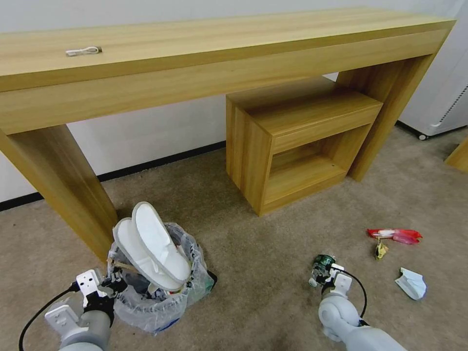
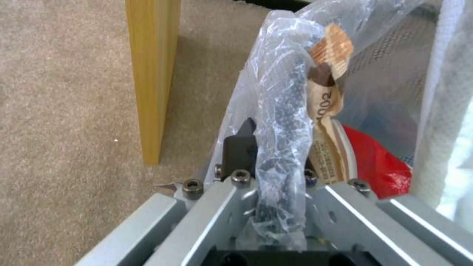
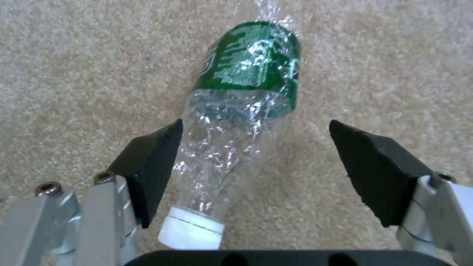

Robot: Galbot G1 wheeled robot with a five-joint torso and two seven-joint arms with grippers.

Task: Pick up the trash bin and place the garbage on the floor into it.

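The crushed clear bottle (image 3: 231,122) with its green label lies on the beige floor (image 1: 273,273), out in the open and well clear of the desk leg (image 1: 63,190). The right gripper (image 3: 256,166) straddles it with jaws spread, one pad touching its side; thin crumpled plastic may squirt out as they shut. The left gripper (image 2: 268,162) is clamped on the rim of the trash bin (image 1: 156,297), whose white slippers (image 1: 153,243) stick out and could tip off

The head camera looks down from above at the floor (image 1: 273,273); each wrist camera looks close along its own gripper.
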